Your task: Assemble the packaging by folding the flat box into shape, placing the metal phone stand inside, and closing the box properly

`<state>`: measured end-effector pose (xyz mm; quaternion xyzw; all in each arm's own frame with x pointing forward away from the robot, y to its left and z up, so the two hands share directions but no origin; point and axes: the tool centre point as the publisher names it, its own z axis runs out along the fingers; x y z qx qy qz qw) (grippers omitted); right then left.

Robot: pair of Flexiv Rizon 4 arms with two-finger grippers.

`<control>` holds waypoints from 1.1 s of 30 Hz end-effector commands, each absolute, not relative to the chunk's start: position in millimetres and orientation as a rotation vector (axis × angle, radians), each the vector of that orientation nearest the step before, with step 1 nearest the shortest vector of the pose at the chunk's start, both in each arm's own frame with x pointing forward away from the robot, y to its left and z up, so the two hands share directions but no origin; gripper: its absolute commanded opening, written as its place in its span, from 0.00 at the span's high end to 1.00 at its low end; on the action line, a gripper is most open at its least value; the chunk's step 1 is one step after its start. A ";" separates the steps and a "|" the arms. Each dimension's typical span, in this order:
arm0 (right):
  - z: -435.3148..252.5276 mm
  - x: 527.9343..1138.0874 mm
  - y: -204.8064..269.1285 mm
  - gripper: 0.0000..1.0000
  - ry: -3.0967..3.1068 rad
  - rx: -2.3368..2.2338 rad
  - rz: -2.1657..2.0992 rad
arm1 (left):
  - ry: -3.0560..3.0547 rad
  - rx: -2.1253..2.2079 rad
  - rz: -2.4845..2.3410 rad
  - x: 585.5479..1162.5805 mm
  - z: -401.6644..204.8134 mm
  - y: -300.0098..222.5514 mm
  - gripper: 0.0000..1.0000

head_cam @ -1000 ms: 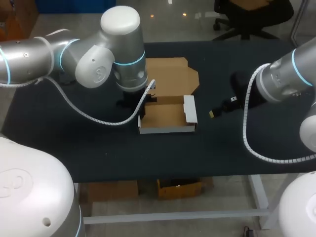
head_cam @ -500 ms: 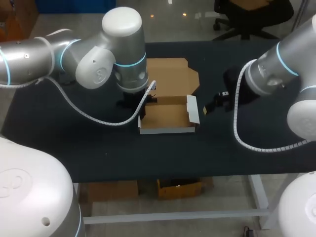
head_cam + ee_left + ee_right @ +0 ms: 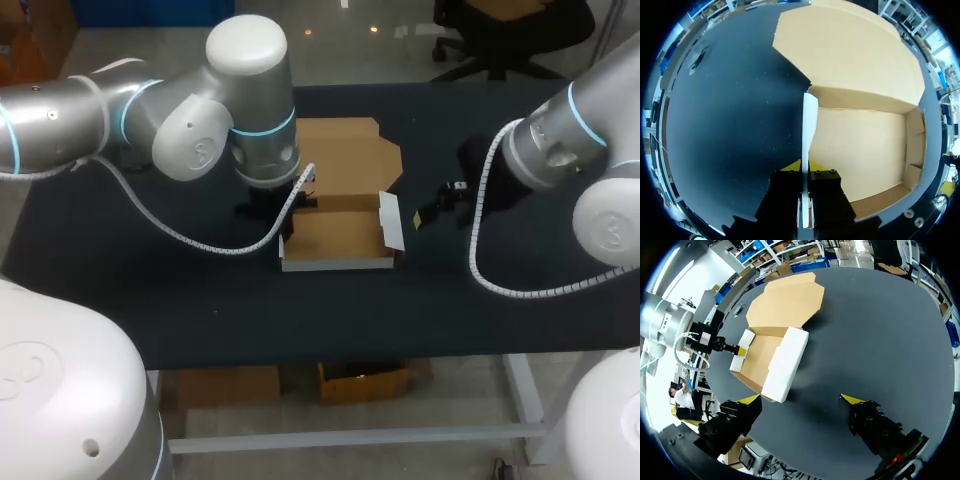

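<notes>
Table (image 3: 150,280): dark top, with both arms reaching in over it.
Box (image 3: 335,235): half-folded cardboard near the middle of the table, open upward, tray bare inside.
Lid (image 3: 345,155): flat on the table behind the tray and joined to it.
Left gripper (image 3: 805,170): fingers pinched on the left wall (image 3: 809,120), which stands upright.
Right wall (image 3: 390,220): white face, leaning outward.
Right gripper (image 3: 801,399): fingers spread wide with nothing between them, just beside the right wall.
</notes>
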<state>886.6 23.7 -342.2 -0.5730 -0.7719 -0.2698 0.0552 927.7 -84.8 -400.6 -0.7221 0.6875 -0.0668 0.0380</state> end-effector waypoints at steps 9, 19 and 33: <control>-342.6 891.7 19.6 0.00 -2.294 -1.710 -0.760 | 2.110 -2.212 -0.201 927.3 -400.0 -84.8 1.00; -345.3 891.7 20.4 0.00 -2.256 -1.715 -0.762 | 2.121 -2.209 -0.194 927.0 -400.3 -83.6 1.00; -347.8 893.8 31.2 0.00 -2.132 -1.822 -0.720 | 2.121 -2.209 -0.194 927.0 -400.3 -83.6 1.00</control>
